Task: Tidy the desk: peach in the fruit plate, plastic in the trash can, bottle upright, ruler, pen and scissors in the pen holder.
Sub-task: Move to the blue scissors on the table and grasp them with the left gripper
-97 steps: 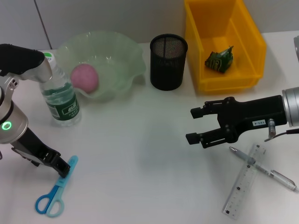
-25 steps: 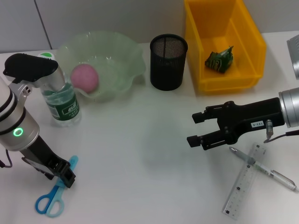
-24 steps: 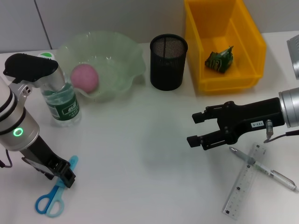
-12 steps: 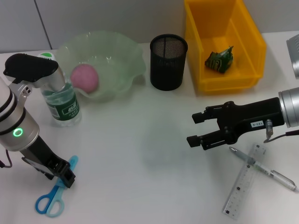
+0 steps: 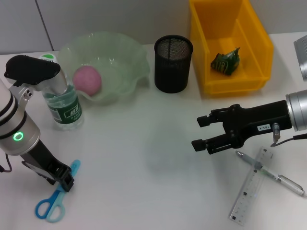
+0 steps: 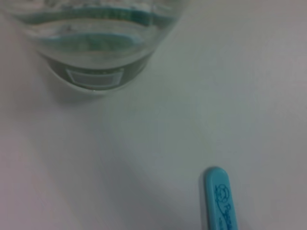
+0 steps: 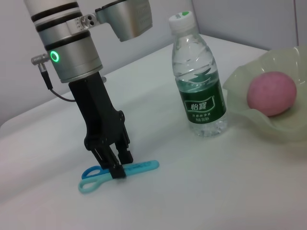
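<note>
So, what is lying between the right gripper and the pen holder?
Nothing: in the head view only bare table lies between the open right gripper and the pen holder.

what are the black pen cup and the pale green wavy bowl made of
Black pen cup: looks like matte metal wire mesh, since the weave shows fine holes. Pale green wavy bowl: likely frosted translucent plastic or glass; light passes through its ruffled rim.
</note>
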